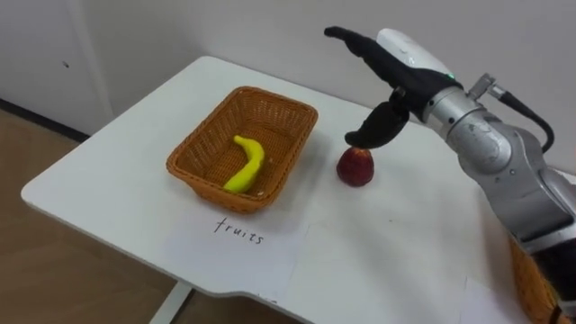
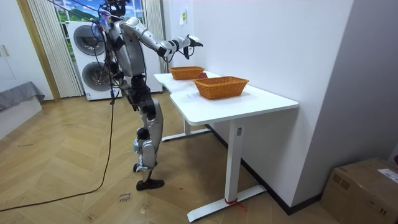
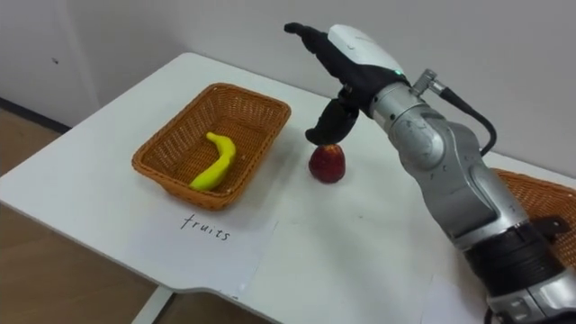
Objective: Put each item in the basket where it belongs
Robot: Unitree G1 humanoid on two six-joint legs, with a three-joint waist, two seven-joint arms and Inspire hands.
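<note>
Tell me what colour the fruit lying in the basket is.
Yellow. The banana in the wicker basket shows best in the left eye view.

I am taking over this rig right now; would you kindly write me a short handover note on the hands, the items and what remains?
Right hand: open, fingers straight, poised over the apple, thumb pointing down at its top; no grip yet.
Apple: on the table, just to the robot's right of the fruit basket.
Done: the banana lies in the fruit basket, behind the paper label.
Left: grasp the apple and put it in with the banana. The second basket sits further right; its contents cannot be told.
</note>
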